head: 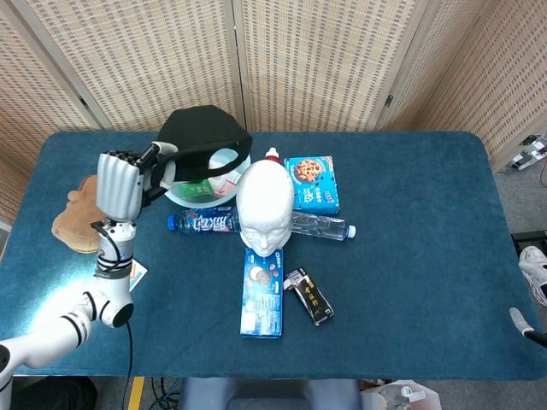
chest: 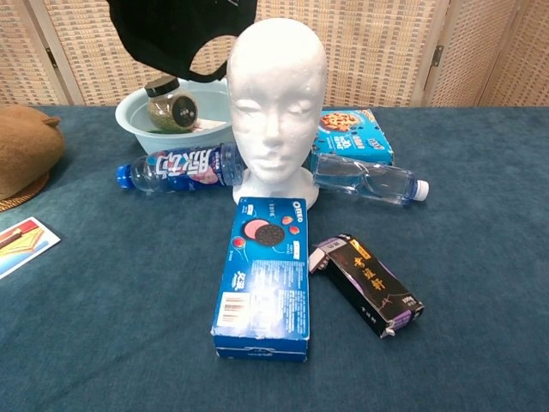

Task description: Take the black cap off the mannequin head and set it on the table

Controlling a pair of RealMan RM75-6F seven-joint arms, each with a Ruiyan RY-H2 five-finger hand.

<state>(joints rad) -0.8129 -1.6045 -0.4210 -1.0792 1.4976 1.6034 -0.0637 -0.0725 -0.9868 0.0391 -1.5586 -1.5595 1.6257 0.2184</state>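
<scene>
The black cap hides much of the light blue basin in the head view. In the chest view, the top edge cuts the cap off, and the left edge cuts the brown plush toy.

The cap is black. The mannequin head is plain white. The table has a dark blue cloth. The bowl is pale blue. At 6 o'clock from the head, the cookie box is bright blue. The soft toy is brown.
</scene>
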